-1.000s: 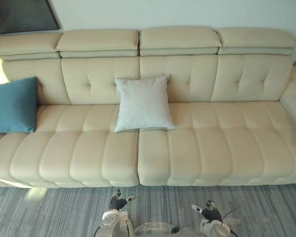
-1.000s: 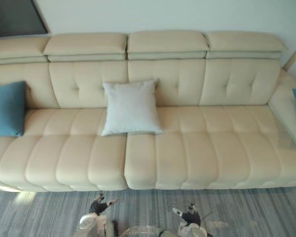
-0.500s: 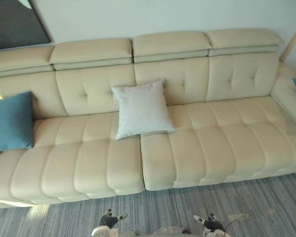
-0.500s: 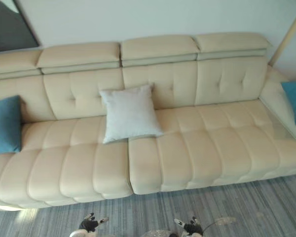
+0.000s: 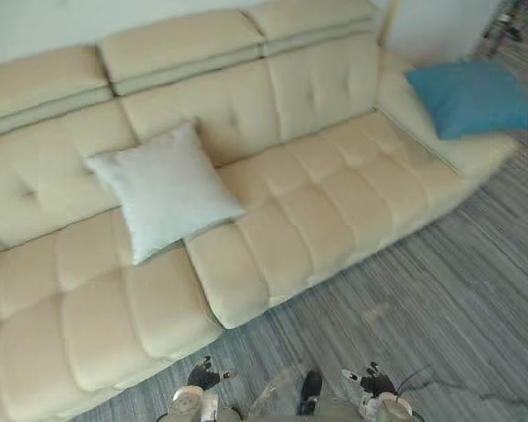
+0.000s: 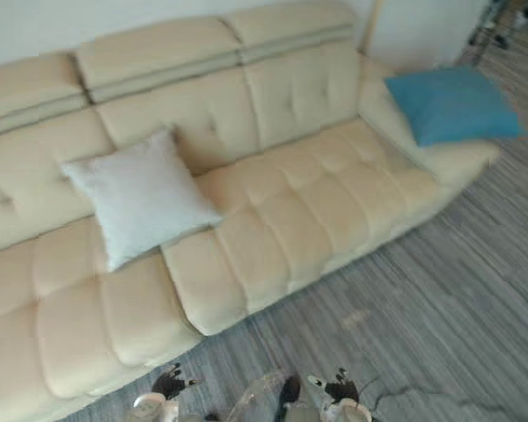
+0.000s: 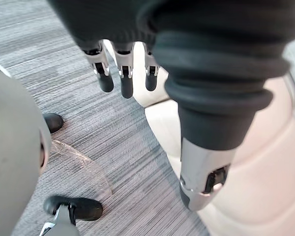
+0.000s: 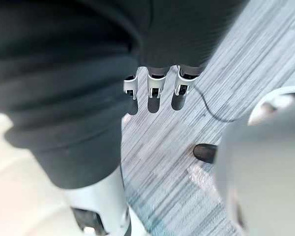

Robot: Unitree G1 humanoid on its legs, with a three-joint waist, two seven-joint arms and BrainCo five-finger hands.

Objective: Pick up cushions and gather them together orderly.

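Note:
A white square cushion (image 5: 163,189) leans against the backrest of the cream sofa (image 5: 326,211), left of its middle. A blue cushion (image 5: 471,97) lies flat on the sofa's right end section. Both hands hang low over the carpet in front of the sofa, well short of either cushion. My left hand (image 5: 202,378) is open, its fingers (image 7: 123,73) straight and its thumb (image 7: 206,172) apart, holding nothing. My right hand (image 5: 374,382) is open too, with straight fingers (image 8: 155,88) over the floor.
Grey striped carpet (image 5: 440,299) runs along the sofa's front and widens to the right. A white wall panel (image 5: 431,22) and dark stand legs (image 5: 510,18) are behind the sofa's right end.
The camera has swung to the right: the blue cushion at the sofa's left end has left the picture and the blue one at the right end has come in. The hands hang as before.

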